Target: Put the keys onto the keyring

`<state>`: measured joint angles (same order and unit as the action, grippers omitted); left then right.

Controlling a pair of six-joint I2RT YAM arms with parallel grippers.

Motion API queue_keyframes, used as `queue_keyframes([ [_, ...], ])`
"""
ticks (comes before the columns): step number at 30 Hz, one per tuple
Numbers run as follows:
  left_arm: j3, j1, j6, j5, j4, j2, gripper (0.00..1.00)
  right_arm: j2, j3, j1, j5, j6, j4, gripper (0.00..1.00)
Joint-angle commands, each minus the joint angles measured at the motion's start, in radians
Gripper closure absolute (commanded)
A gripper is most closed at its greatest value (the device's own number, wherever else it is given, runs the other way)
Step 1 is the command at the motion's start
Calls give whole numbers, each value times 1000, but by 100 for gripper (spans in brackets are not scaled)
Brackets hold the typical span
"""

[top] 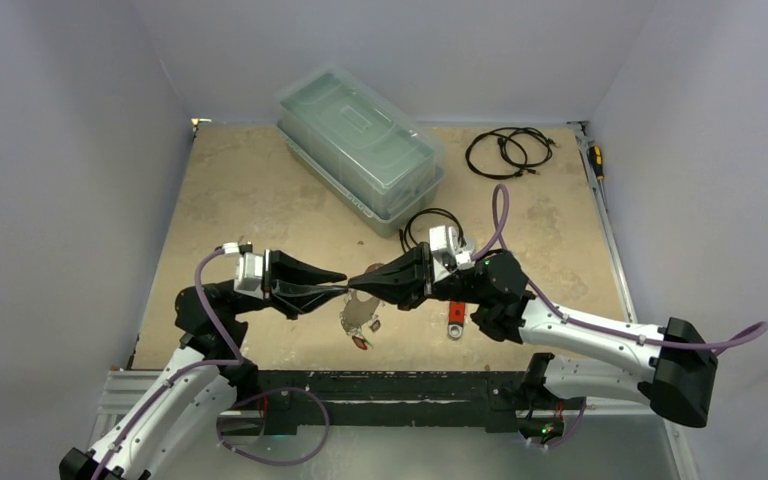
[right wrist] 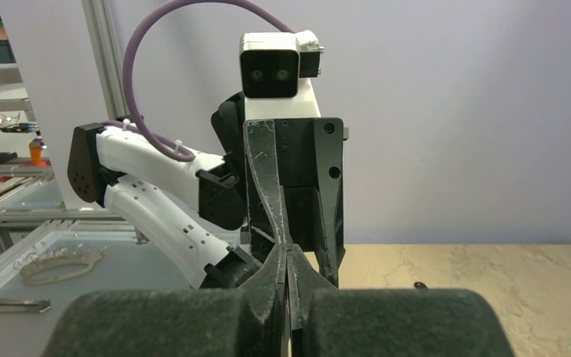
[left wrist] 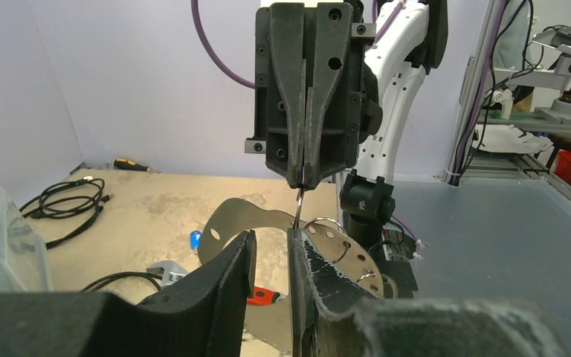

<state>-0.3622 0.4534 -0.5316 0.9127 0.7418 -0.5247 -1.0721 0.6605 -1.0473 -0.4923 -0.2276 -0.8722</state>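
- Our right gripper (top: 362, 283) is clamped tight on a small wire ring (left wrist: 299, 202) that hangs just below its tips. We judge it is held up there so that it can be threaded.
- Our left gripper (top: 336, 286) faces it tip to tip, fingers slightly apart, with nothing seen between them. It is probably lining up on the ring.
- The keyring (top: 359, 314) sits directly beneath both sets of tips. We cannot tell whether the wire ring belongs to it.
- Only the left wrist view shows the wire ring, and a blue-tagged key (left wrist: 195, 239) beyond the left fingers.
- Only the top view shows a red-tagged key (top: 363, 342) below the grippers, at the keyring's near edge.
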Motion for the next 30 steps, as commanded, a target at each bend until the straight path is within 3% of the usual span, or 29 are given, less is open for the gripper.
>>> queue_keyframes([
  [1, -3, 8, 13, 5, 19, 2, 76, -8, 52, -7, -2, -6, -81, 100],
  [7, -10, 10, 36, 2, -4, 14, 74, -26, 51, -7, 21, -2, -77, 100],
  [11, -100, 10, 286, -161, -388, 46, 74, -15, 71, -7, 183, 69, 107, 100],
  [15, -173, 9, 438, -378, -597, 40, 67, -10, 97, -6, 403, 92, 343, 100],
  [19, -216, 8, 500, -540, -702, 37, 60, -51, 135, -7, 428, 127, 570, 70],
  [24, -221, 1, 527, -802, -757, 96, 50, -103, 155, -10, 270, 149, 717, 37],
  [28, -219, -7, 553, -957, -803, 130, 49, -127, 130, -51, 133, 190, 747, 20],
  [30, -221, -8, 560, -983, -812, 129, 49, -158, 134, -80, 106, 201, 770, 17],
])
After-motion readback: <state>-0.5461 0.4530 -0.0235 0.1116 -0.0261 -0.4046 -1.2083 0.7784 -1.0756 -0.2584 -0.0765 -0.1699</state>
